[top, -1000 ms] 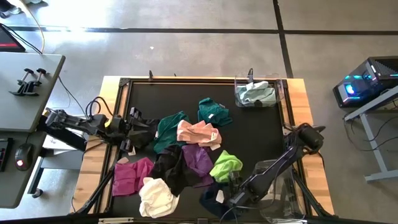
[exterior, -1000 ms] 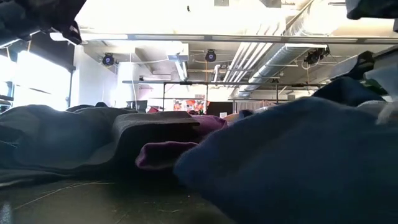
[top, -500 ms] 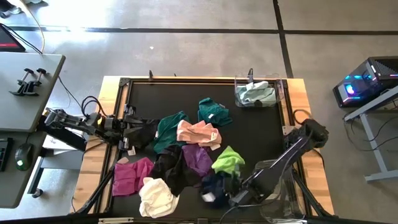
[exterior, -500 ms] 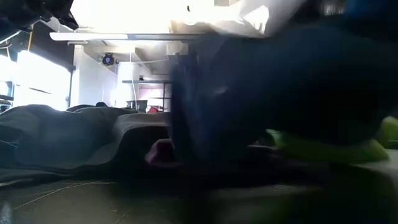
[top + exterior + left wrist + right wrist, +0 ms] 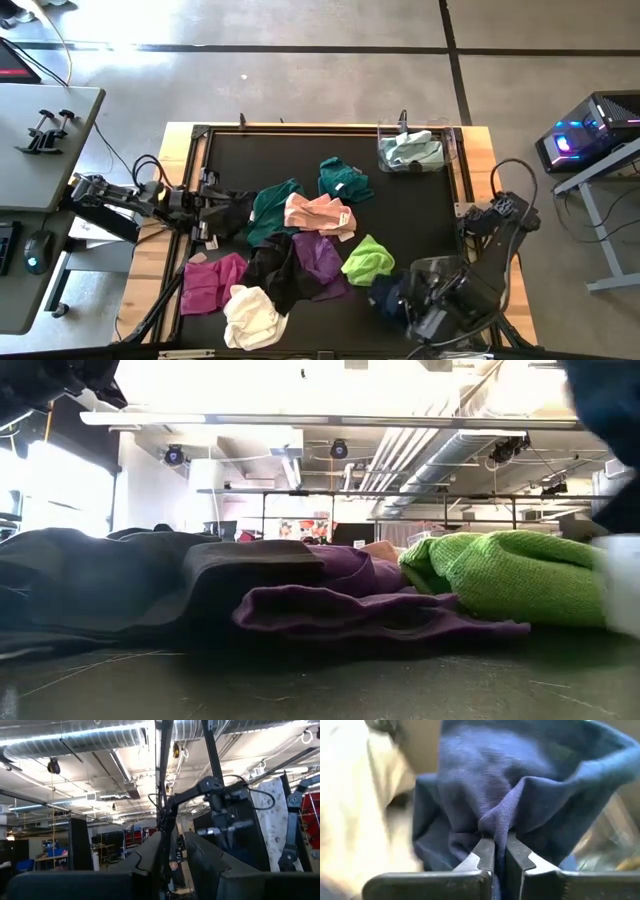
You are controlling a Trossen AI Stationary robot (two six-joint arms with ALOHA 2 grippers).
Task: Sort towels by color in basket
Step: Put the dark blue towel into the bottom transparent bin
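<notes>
right gripper [image 5: 494, 851] jaws clamped on navy towel [image 5: 510, 785], apparently above near-right clear bin [image 5: 450, 275]. centre over bin first. left gripper [image 5: 212, 208] waits left, jaws part-open.

I see the black-topped table [image 5: 420, 215] carrying loose towels [image 5: 300, 250] at centre and a clear basket [image 5: 412, 150] at its far edge.

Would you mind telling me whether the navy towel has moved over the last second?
Yes. The navy towel, clamped in the right pincer, has shifted toward the table's right edge, away from the lime green towel.
</notes>
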